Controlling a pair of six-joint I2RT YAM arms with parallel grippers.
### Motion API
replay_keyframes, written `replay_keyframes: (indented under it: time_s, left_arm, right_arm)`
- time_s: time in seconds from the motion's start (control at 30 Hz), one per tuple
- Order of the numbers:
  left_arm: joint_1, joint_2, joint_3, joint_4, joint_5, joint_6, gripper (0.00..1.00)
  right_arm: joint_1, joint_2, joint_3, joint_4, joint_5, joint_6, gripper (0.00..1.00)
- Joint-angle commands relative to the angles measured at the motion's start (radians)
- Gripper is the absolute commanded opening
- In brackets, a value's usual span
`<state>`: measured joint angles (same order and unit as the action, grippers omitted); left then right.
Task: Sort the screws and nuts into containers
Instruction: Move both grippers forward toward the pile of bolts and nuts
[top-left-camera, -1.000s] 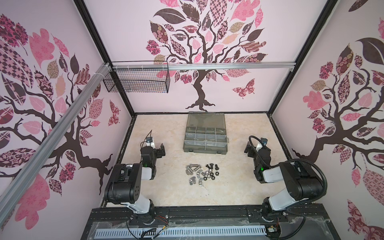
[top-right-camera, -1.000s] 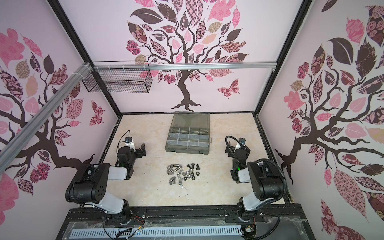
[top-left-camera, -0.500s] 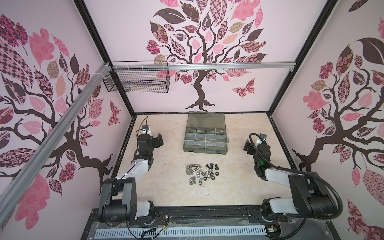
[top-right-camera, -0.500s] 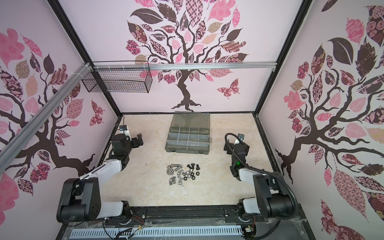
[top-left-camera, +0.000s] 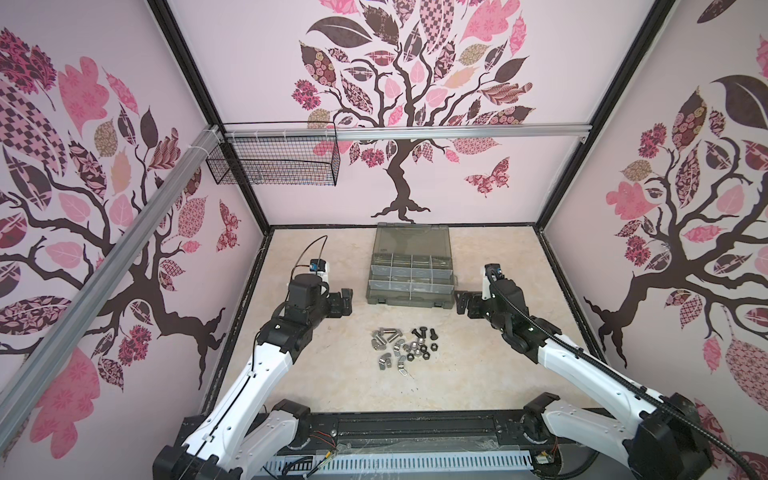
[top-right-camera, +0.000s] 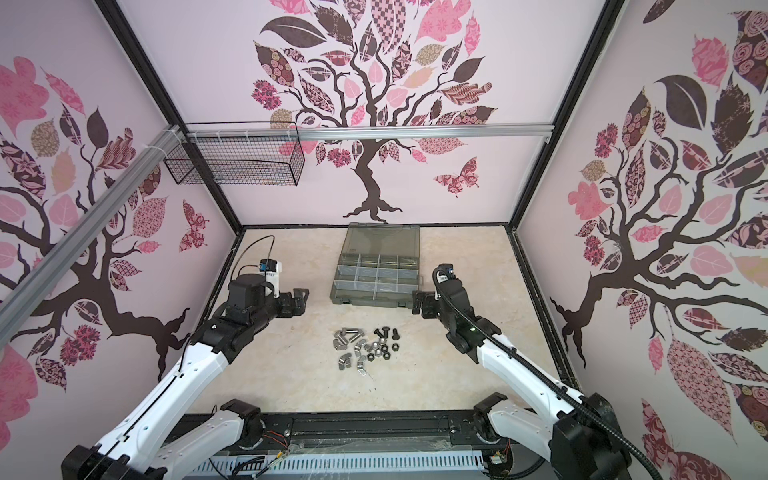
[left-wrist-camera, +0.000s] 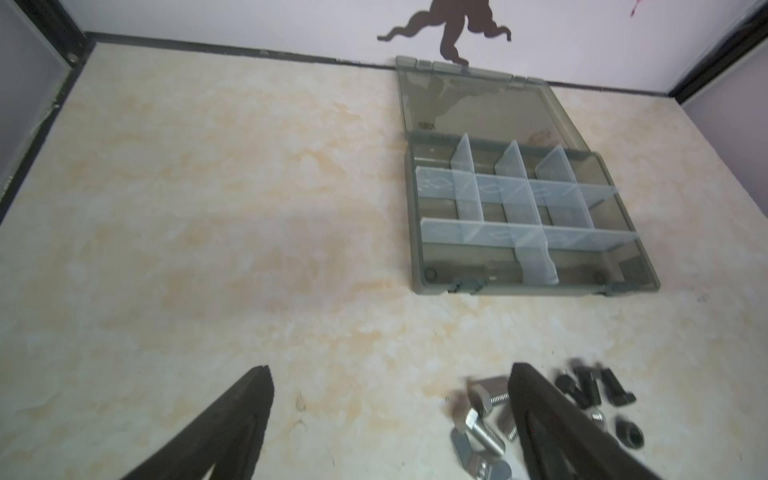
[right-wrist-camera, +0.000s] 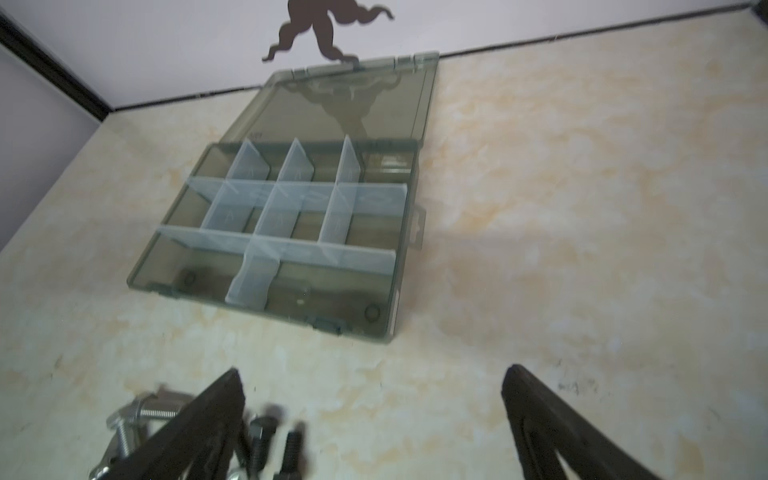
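left tool (top-left-camera: 347, 302), right tool (top-left-camera: 462, 303) flank case (top-left-camera: 409, 300) front corners.

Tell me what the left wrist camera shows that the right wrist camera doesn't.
Only the left wrist view: the left pincer, open, and a black nut. Only the right wrist view: the right pincer, open. Both: the organizer case with its lid open, plus silver screws and black screws.
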<state>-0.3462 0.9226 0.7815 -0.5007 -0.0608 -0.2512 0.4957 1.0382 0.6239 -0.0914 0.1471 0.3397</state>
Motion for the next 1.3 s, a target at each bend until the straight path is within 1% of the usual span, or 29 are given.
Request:
replay_keyframes:
  time_s: [0.0,0.17,0.23,0.33,0.4,0.57,0.87,0.93,1.1,1.27]
  left_arm:
    - [-0.068,-0.045,-0.050,-0.165,-0.059,-0.071,0.88]
    - [-0.220,-0.094,-0.095,-0.224,-0.124,-0.161,0.83]
    - [-0.261,-0.099,-0.109,-0.224,-0.142,-0.187,0.82]
    - [-0.294,-0.074,-0.123,-0.207,-0.127,-0.206,0.80]
    - [-0.298,-0.041,-0.123,-0.199,-0.101,-0.218,0.79]
    - [-0.305,0.056,-0.139,-0.111,-0.019,-0.239,0.71]
    - [-0.315,0.216,-0.124,0.029,0.043,-0.265,0.61]
    - [-0.320,0.257,-0.119,0.058,0.058,-0.274,0.61]
    - [-0.338,0.359,-0.086,0.093,0.063,-0.276,0.58]
    - [-0.346,0.454,-0.053,0.114,0.050,-0.273,0.51]
  right_arm:
    - [0.037,-0.072,-0.021,-0.173,-0.037,0.052,0.99]
    - [0.071,-0.176,-0.105,-0.212,-0.086,0.104,1.00]
    - [0.075,-0.176,-0.114,-0.232,-0.109,0.110,1.00]
    - [0.075,-0.176,-0.122,-0.245,-0.135,0.113,0.99]
    - [0.075,-0.177,-0.128,-0.233,-0.149,0.118,1.00]
    - [0.075,-0.151,-0.121,-0.219,-0.189,0.128,1.00]
    - [0.077,-0.133,-0.119,-0.212,-0.201,0.135,1.00]
    - [0.078,-0.130,-0.121,-0.210,-0.203,0.138,1.00]
    - [0.078,-0.131,-0.121,-0.214,-0.210,0.145,0.99]
    - [0.078,-0.136,-0.123,-0.220,-0.214,0.153,0.99]
